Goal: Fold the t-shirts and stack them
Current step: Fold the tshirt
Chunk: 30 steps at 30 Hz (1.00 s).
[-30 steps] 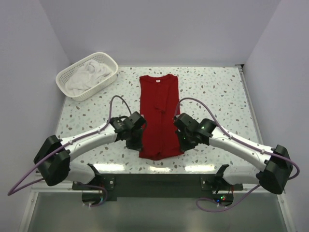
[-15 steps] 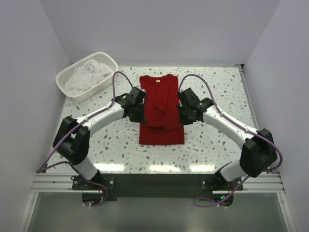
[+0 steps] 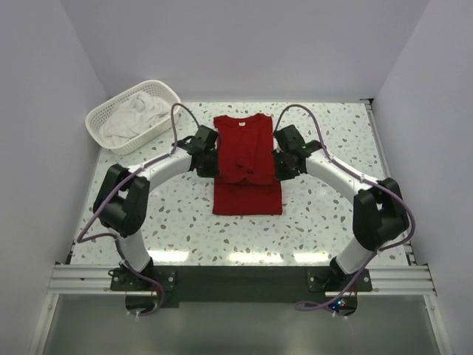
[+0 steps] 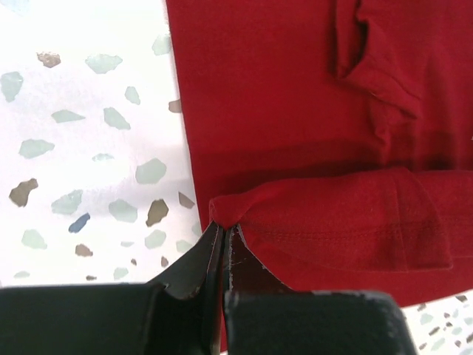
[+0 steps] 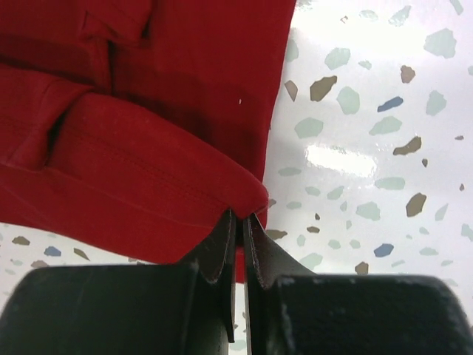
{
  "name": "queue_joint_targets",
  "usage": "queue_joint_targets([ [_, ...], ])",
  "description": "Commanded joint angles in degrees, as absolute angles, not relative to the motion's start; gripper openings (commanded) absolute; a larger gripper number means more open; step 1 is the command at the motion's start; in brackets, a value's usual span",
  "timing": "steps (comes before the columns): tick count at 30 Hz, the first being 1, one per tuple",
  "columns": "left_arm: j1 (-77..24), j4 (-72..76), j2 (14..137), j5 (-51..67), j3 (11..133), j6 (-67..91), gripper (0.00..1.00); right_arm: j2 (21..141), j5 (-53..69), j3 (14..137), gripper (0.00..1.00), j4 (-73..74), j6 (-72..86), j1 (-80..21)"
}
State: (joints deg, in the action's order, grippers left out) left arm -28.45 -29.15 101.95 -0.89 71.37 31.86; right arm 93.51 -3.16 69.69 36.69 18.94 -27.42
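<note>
- Overhead, the red t-shirt (image 3: 247, 166) lay at the centre of the table (image 3: 332, 192), with its collar toward 12 o'clock.
- At the shirt's 9 o'clock edge, the left gripper (image 3: 214, 164) was clenched on a hem corner, with cloth bunched at its tips.
- At the 3 o'clock edge, the right gripper (image 3: 279, 164) pinched the other hem corner the same way.
- Between them, the held hem lay doubled over the shirt's middle.
- White t-shirts (image 3: 137, 111) were heaped in a basket (image 3: 96, 122) at 10 o'clock, well apart from both grippers.

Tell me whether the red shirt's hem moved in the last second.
Yes: the hem of the red t-shirt moved across the table, from near edge toward far edge, in the left gripper and right gripper.
</note>
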Motion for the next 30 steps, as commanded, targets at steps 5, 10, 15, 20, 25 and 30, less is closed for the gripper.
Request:
queue_joint_targets([
  [5, -27.6, -24.1, 106.2, -1.6, 71.3, 31.0, 0.00, 97.7, -2.8, 70.4, 0.00, 29.9, 16.9, -26.5],
  [10, -27.6, -23.2, 105.8, -2.3, 70.1, 31.8, 0.15, 100.1, -2.9, 72.0, 0.11, 29.7, 16.0, -26.4],
  [15, -27.7, -24.7, 101.0, -4.2, 68.8, 33.8, 0.44, 97.7, -3.8, 74.4, 0.32, 32.5, 13.5, -26.7],
  [20, -30.3, -24.5, 91.7, -7.1, 63.7, 38.8, 0.52, 91.2, -3.4, 71.2, 0.39, 30.6, 14.1, -28.0],
  [25, -40.7, -18.6, 84.8, -12.1, 54.8, 46.1, 0.39, 87.5, 3.3, 64.3, 0.29, 25.1, 16.2, -32.5],
  [30, -44.0, -8.5, 85.1, -11.9, 48.7, 47.4, 0.26, 89.9, 7.8, 59.9, 0.11, 16.2, 20.6, -36.3],
])
